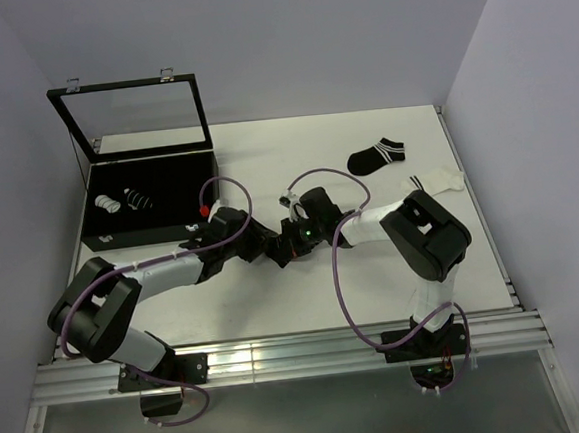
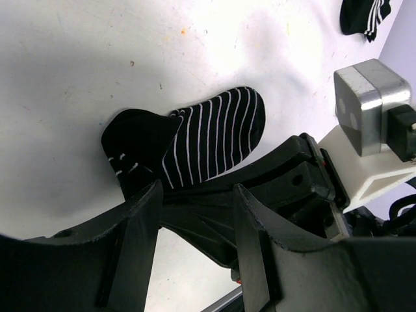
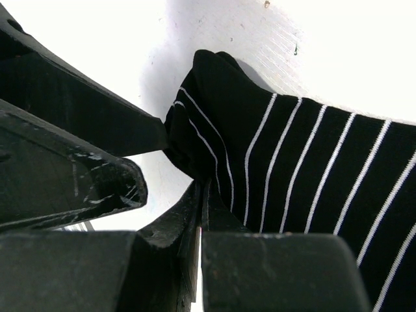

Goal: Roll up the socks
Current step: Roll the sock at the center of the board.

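Your right gripper (image 3: 201, 214) is clenched on the folded end of the black striped sock (image 2: 208, 133) lying mid-way across the table (image 1: 265, 158); hold that pinch firm. Your left gripper (image 2: 198, 192) stands parted just beside, apparently empty: roll tightly.

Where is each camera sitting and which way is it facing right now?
Top: above and behind the bases, looking down on the table; both arms show.
Left wrist: behind the open left gripper, facing the striped sock.
Right wrist: behind the right gripper, shut on that sock's edge, close up.
Shared: both wrist views show the striped sock; top and left wrist share the black sock.
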Controlling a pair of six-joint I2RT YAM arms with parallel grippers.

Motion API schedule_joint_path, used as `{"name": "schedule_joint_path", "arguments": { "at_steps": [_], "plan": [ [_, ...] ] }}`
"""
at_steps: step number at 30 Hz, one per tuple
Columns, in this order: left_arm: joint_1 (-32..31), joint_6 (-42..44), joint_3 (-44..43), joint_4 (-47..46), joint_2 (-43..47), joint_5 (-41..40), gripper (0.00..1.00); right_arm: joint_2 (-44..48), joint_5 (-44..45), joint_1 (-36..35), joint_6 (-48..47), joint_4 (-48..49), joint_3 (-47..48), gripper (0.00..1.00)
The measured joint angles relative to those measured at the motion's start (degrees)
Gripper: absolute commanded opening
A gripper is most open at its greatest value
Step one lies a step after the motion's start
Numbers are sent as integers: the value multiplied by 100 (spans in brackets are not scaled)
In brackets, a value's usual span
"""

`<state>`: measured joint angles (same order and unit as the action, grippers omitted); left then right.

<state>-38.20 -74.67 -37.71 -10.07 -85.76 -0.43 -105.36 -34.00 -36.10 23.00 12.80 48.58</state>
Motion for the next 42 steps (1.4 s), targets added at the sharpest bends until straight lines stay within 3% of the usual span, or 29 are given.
{"name": "schedule_joint_path", "arguments": {
  "at_steps": [10,14,20,42],
  "plan": [
    [0,-4,203,-83,13,-39,55,-81,-166,92,164,-2,22,0],
    [0,87,428,-44,706,-260,57,-87,-210,107,184,2,22,0],
    [7,323,640,-44,1541,-503,50,-87,-221,114,184,0,22,0],
    [20,306,459,-275,87,37,40,-87,-234,125,184,-13,22,0]
  ]
}}
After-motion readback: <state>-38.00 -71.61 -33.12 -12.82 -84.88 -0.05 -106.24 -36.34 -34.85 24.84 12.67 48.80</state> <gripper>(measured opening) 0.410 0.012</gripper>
